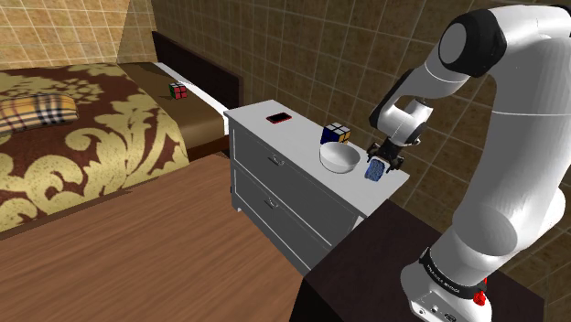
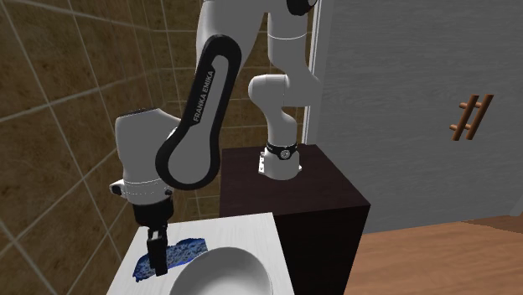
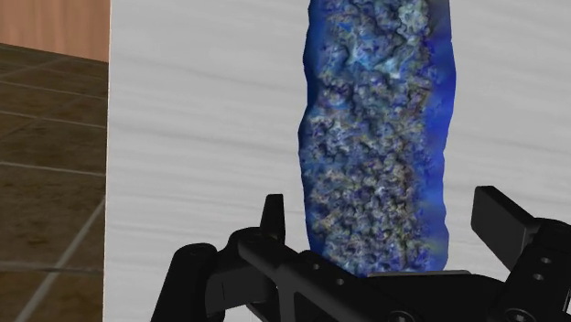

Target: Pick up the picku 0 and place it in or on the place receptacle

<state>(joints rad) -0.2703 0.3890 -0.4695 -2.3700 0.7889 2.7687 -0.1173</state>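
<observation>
White on the dresser [image 1: 274, 183] in the shoulder view, with a white bowl [image 1: 339, 157] near the right end of its top, a colour cube [image 1: 335, 134] just behind the bowl and a red-edged phone [image 1: 278, 118] further left. Just right of the bowl, at the top's corner, a blue sponge [image 1: 376, 171], with the black gripper [image 1: 381, 161] down upon it. Off to the left, a bed [image 1: 91, 146] under a patterned cover.

From the second exterior view: sponge [image 2: 191, 247] flat on the dresser top, just beside the bowl [image 2: 243, 256]; gripper [image 2: 156, 261] upright over the sponge's end toward that view's left; dark stand [image 2: 293, 197] behind.

Along the wrist view: fingers [image 3: 273, 220] apart, one on each side of the sponge [image 3: 380, 119], a strip of white top between each finger and the sponge's edge. Not clamped, not touching.
</observation>
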